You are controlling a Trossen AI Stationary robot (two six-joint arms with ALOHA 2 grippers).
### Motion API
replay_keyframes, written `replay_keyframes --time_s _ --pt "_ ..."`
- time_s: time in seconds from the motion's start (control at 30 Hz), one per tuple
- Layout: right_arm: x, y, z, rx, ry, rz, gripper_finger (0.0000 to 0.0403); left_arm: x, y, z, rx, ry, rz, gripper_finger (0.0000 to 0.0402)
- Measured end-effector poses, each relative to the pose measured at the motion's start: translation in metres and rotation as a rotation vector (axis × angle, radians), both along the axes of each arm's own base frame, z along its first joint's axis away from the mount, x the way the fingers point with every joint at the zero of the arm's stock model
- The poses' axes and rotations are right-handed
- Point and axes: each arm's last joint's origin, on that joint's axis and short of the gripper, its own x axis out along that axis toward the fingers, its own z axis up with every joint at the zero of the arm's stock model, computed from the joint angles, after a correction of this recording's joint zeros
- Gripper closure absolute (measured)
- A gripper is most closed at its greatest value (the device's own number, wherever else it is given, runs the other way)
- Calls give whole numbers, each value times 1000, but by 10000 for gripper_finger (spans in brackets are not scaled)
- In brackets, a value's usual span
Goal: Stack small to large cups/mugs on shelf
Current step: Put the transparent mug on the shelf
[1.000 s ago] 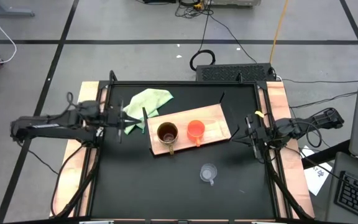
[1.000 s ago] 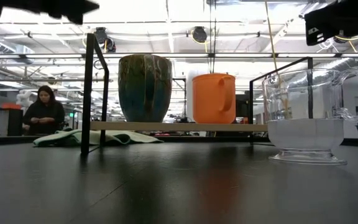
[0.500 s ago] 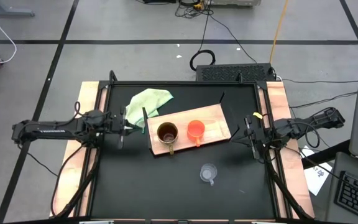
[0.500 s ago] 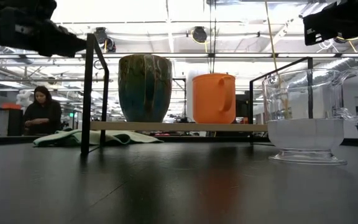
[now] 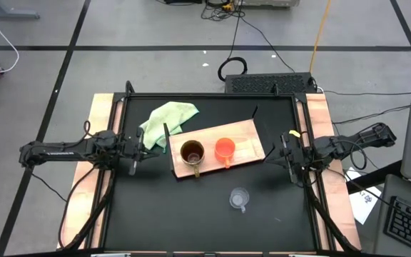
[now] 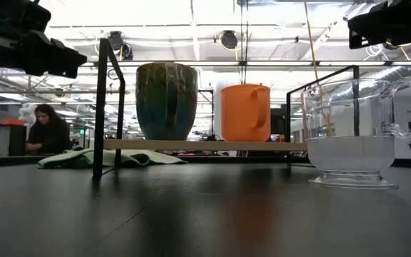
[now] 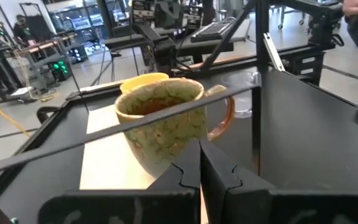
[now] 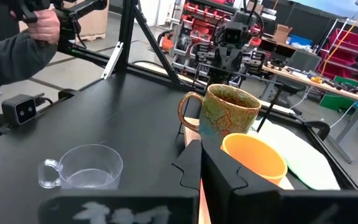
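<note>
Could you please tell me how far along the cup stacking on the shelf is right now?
Nothing is stacked yet. The large brown handled mug and the mid-sized orange cup stand side by side on the light-wood shelf board; the small clear glass cup sits apart on the black table. Both end effectors, left and right, are shut and empty.

Orange cup — in plain view beside brown mug.
</note>
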Motion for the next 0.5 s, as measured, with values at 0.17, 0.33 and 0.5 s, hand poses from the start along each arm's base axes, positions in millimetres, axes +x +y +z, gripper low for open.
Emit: replay_keyframes --time_s 0.17,0.33,0.5 --pt "3 1 2 6 -17 1 403 0 -1 -3 -3 27 -11 401" --pt "7 4 1 25 -7 54 402 0 -2 -3 -3 32 -16 401" --pt "15 8 8 13 19 128 390 0 -2 -4 -5 39 -15 401"
